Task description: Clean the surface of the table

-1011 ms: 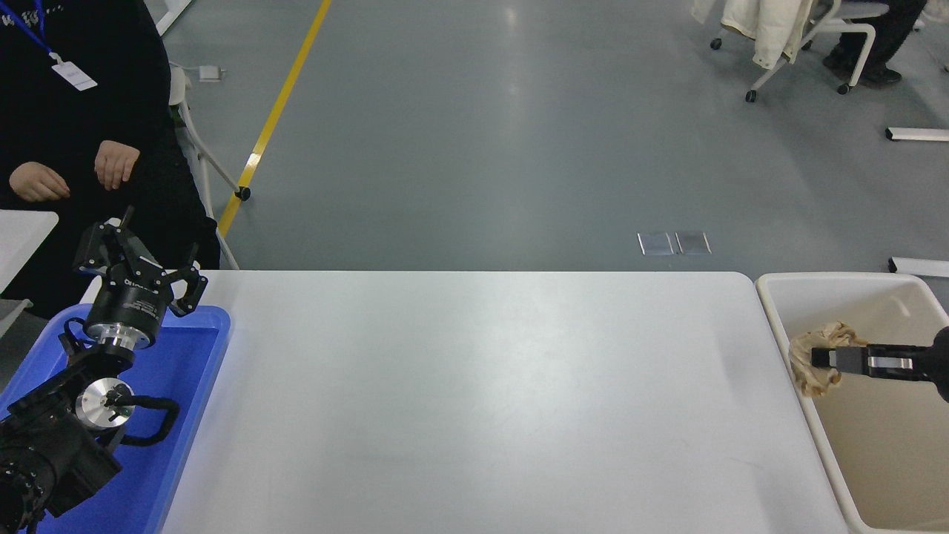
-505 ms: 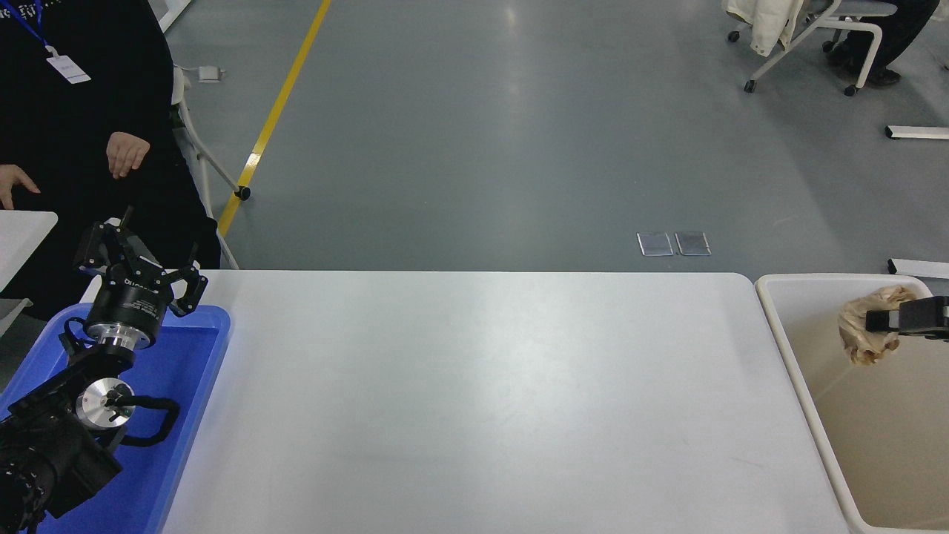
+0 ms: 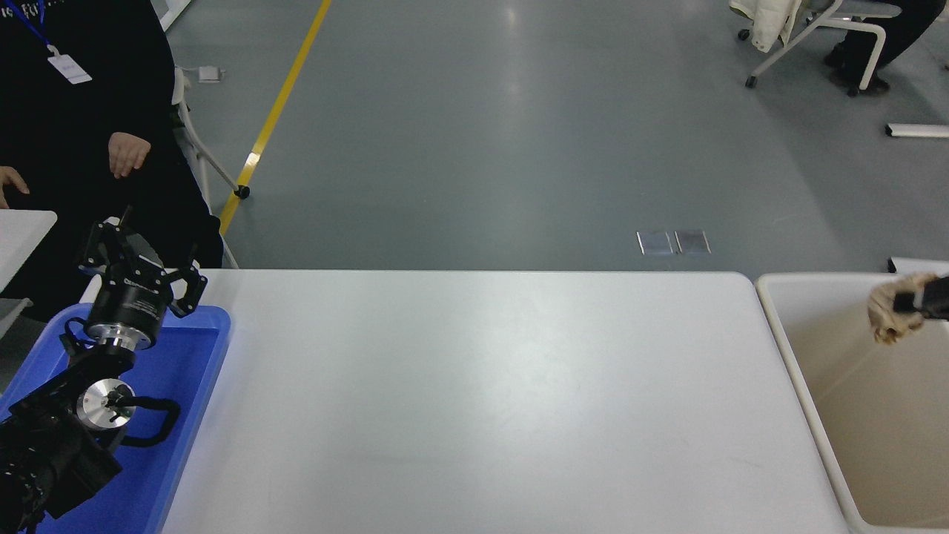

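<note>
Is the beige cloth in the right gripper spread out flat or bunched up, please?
Bunched up: the beige cloth hangs as a crumpled wad from the right gripper, over the cream bin.

Broad, plain white table surface (image 3: 474, 400) with rounded far corners, seemingly smooth and faintly glossy.

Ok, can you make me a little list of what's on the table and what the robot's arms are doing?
table surface: white, nothing lying on it
blue tray: at the table's left end
cream bin: at the table's right end
left gripper: open, parked above the blue tray
right gripper: at the right edge, shut on a crumpled beige cloth over the bin
person: far left, hands off the table
</note>
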Controlling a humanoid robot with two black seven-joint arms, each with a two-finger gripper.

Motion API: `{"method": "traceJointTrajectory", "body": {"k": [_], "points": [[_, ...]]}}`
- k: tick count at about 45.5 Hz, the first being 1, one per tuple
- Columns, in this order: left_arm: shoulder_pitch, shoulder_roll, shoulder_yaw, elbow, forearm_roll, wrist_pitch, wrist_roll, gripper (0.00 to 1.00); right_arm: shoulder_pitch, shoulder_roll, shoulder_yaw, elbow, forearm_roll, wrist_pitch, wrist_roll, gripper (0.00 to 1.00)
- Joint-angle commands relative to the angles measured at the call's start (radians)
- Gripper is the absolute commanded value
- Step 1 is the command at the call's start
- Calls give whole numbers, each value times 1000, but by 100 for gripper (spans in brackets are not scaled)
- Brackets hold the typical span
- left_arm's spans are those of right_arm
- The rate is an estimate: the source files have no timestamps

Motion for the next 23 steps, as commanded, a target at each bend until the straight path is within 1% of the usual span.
{"method": "traceJointTrajectory", "body": {"k": [1,14,17,23], "points": [[1,0,0,-1,0,0,0,100,-127,237,-2,-352,147,-123,-4,0],[0,0,0,1,-1,0,0,100,-227,513,-11,-748,397,-284,-6,0],[0,0,0,1,0,0,0,100,-250,556,-11,-786,453,-335,-10,0],[1,0,0,-1,0,0,0,100,-299,604,-11,-791,532,-439,-13,0]]}}
